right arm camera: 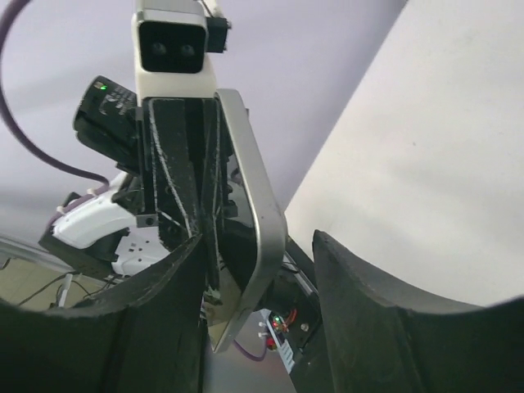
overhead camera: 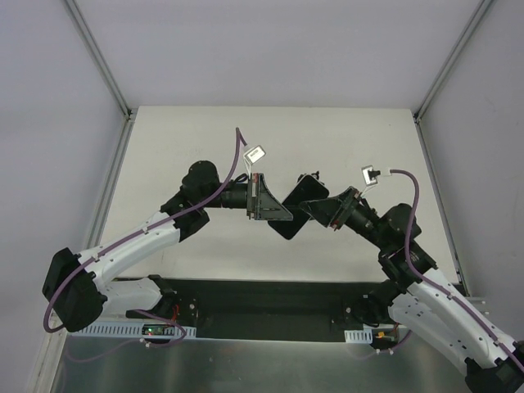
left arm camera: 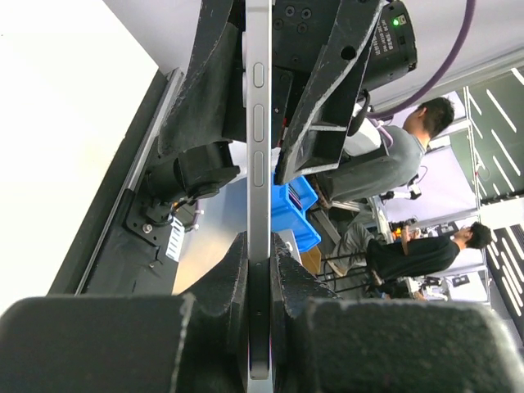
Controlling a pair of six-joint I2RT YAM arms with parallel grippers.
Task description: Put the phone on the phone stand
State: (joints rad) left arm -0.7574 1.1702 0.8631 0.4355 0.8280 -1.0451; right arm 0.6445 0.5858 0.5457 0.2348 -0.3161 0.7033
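Your left arm comes in from the near-left corner with the elbow bent. The forearm runs toward the middle of the worktop (overhead camera: pixel 352 139), and the left gripper (overhead camera: pixel 275 205) points across at the other arm. Its jaws are clamped on the phone (overhead camera: pixel 293 216), holding one end, and the wrist view shows the phone edge-on between the fingers (left arm camera: pixel 233 278), silver side rail and buttons facing the camera. The phone is up off the worktop, mid-table, between the two grippers. Your right arm mirrors it from the near-right corner, folded at the elbow, with the right gripper (right arm camera: pixel 258 241) aimed back at the left one. Its jaws are apart and straddle the phone's free end. One finger (right arm camera: pixel 164 311) sits right beside the phone's face (can't tell if it touches), and the other finger (right arm camera: pixel 368 303) is clearly off it with a gap showing. The two grippers are nearly nose to nose, each in the other's wrist camera. The purple cables loop off both wrists.
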